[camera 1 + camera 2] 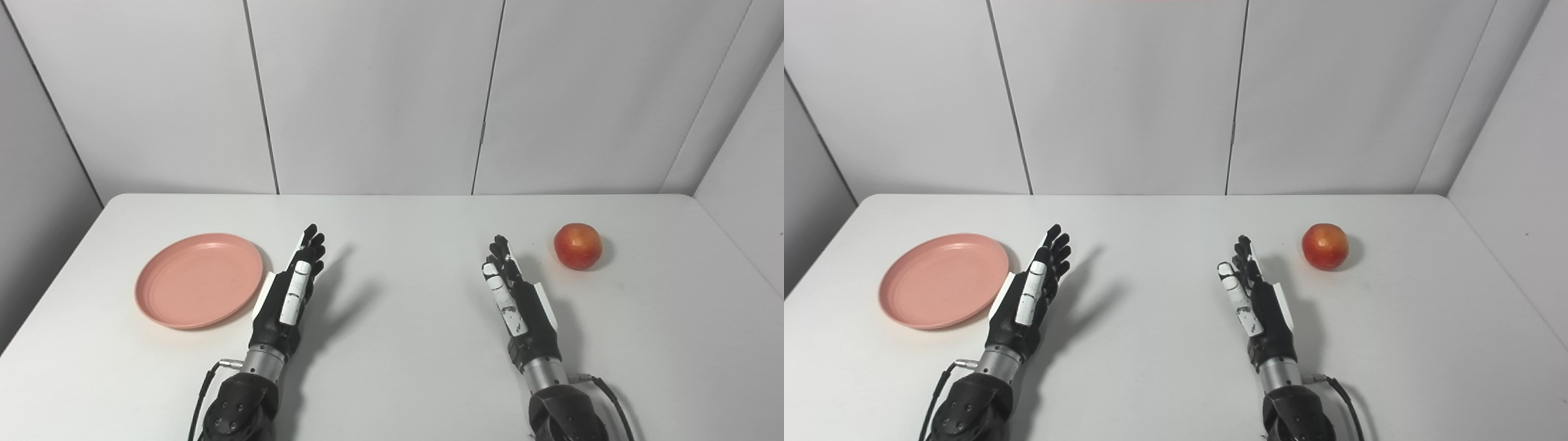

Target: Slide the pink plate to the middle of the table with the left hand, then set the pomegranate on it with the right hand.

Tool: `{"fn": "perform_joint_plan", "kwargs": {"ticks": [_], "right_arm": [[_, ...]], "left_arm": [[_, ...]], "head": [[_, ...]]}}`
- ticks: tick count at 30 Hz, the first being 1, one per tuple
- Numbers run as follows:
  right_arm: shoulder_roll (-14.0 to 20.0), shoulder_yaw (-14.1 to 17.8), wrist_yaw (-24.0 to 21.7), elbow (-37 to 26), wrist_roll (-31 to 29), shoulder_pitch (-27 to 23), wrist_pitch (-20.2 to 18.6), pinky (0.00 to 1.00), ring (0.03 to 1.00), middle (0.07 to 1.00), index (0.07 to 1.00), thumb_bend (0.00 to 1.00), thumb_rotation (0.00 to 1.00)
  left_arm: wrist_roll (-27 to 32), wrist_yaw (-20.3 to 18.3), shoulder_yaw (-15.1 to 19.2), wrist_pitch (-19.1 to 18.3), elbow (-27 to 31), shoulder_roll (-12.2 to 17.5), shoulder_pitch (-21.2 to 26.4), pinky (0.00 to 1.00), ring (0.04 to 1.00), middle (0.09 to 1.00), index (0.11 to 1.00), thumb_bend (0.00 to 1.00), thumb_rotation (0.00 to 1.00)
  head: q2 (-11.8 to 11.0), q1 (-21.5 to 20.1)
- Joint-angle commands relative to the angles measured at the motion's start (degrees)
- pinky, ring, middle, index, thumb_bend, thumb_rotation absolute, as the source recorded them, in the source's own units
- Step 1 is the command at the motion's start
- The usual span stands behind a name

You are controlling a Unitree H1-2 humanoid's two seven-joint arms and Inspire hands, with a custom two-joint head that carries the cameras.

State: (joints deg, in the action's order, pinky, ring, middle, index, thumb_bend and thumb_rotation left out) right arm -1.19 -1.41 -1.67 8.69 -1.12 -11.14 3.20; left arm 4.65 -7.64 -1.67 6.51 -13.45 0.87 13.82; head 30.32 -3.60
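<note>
We see a white counter (392, 367) with plain pale wall panels (373, 92) behind it, and both arms reaching in from the near edge. The pink plate (199, 280) lies flat on the left part of the counter, well short of the middle, with nothing on it. Our left hand (289, 294) sits just beside the plate's right rim, very close to it, though we cannot tell whether the two actually touch; its fingers (311, 240) are stretched out straight and pointing away from us, holding nothing, with the hand turned edge-on so the thumb side faces up. The pomegranate (577, 245), red with a yellowish blush, rests on the right part of the counter, toward the far side. Our right hand (517, 294) is near it but apart, lying to the fruit's left and a little closer to us, likewise extended with fingers straight and loosely together, grasping nothing. Both hands cast soft shadows on the counter to their right. The middle of the counter lies between the two hands.
</note>
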Motion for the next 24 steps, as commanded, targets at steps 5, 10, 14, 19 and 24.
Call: {"fn": "perform_joint_plan", "kwargs": {"ticks": [5,10,14,19,24], "right_arm": [[1.96,1.05,-1.94,1.30,-2.20,0.25,4.20,1.00,1.000,1.000,1.000,0.72,0.83],[4.03,1.59,-2.78,0.94,-2.58,0.98,4.80,1.00,1.000,1.000,1.000,0.63,0.88],[4.97,2.43,-4.77,2.96,-5.33,0.39,6.84,1.00,1.000,1.000,1.000,0.62,0.86],[5.66,2.67,-7.05,5.86,-7.63,-0.62,8.07,1.00,1.000,1.000,1.000,0.65,0.86],[5.95,2.71,-7.79,7.41,-7.78,-1.00,9.57,1.00,1.000,1.000,1.000,0.63,0.86]], "left_arm": [[-2.03,1.54,-0.78,3.82,-3.02,-1.38,-0.24,1.00,1.000,1.000,1.000,0.61,1.00],[-3.39,3.31,-1.29,4.31,-3.60,-3.45,0.26,1.00,1.000,1.000,1.000,0.65,1.00],[-4.02,4.85,-1.20,3.13,-2.35,-4.89,0.71,1.00,1.000,1.000,1.000,0.66,1.00],[-4.04,5.65,-0.65,2.95,-1.34,-5.28,1.77,1.00,1.000,1.000,1.000,0.65,1.00],[-3.65,5.94,0.07,0.09,1.14,-4.88,2.32,1.00,1.000,1.000,1.000,0.63,1.00]], "head": [[-1.83,10.54],[-3.03,15.05],[-3.74,17.27],[-4.53,18.12],[-5.51,18.86]]}}
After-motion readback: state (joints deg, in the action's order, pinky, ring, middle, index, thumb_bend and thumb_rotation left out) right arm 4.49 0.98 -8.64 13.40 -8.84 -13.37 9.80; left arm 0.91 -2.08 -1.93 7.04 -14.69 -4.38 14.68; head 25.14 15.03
